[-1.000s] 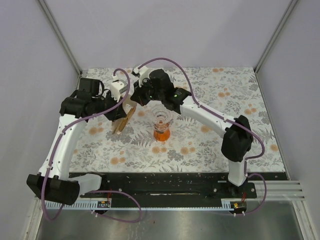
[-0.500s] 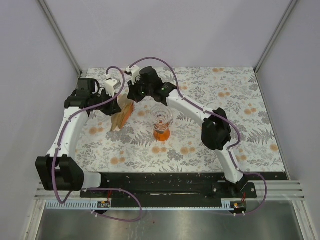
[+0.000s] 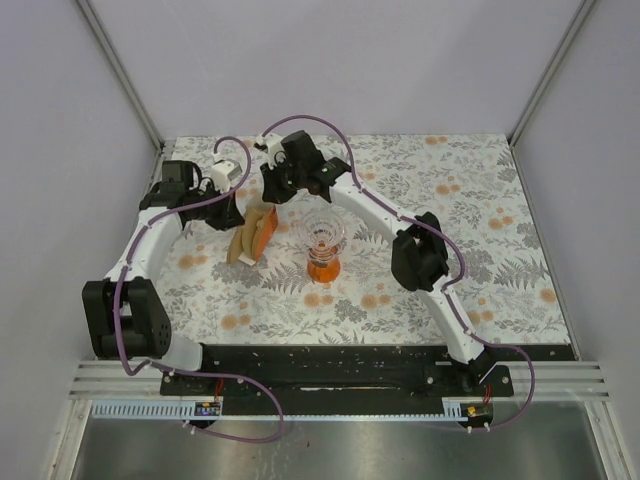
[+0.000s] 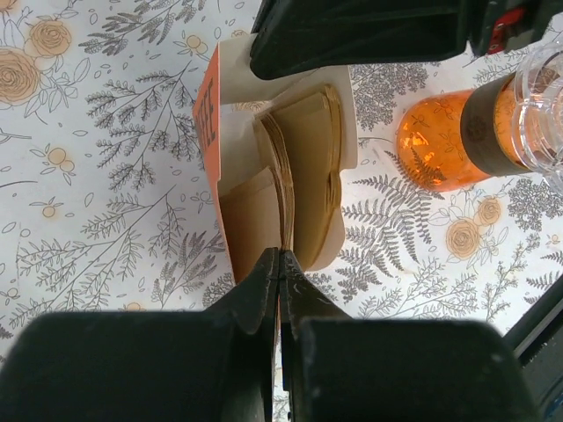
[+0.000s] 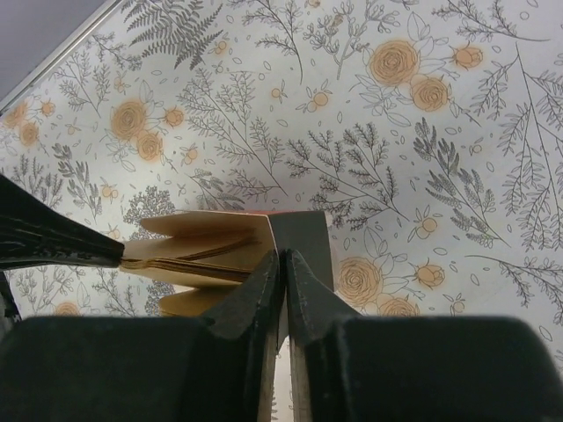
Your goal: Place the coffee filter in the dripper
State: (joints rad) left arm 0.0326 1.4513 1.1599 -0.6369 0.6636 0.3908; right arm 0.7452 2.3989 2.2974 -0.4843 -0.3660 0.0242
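The clear ribbed dripper [image 3: 323,233] with its orange base [image 4: 440,141] stands upright mid-table. Just left of it stands a thick bundle of brown filters [image 4: 303,167] in an orange holder [image 3: 264,232]. My left gripper [image 4: 281,262] is shut, pinching the thin edge of a coffee filter [image 4: 288,230] at the bundle's near side. My right gripper [image 5: 281,258] is shut on the holder's flap [image 5: 299,230] at the opposite end, and it shows as the black block at the top of the left wrist view [image 4: 369,35]. Both grippers meet over the bundle in the top view.
The table [image 3: 450,200] has a floral cloth. Grey walls close in the back and sides. The dripper is a few centimetres right of the bundle. My left finger [image 5: 53,239] shows at the left edge of the right wrist view.
Both arms have drawn in toward the bundle. The right elbow moved left and the left arm folded back. The holder now stands more open, its orange side showing.
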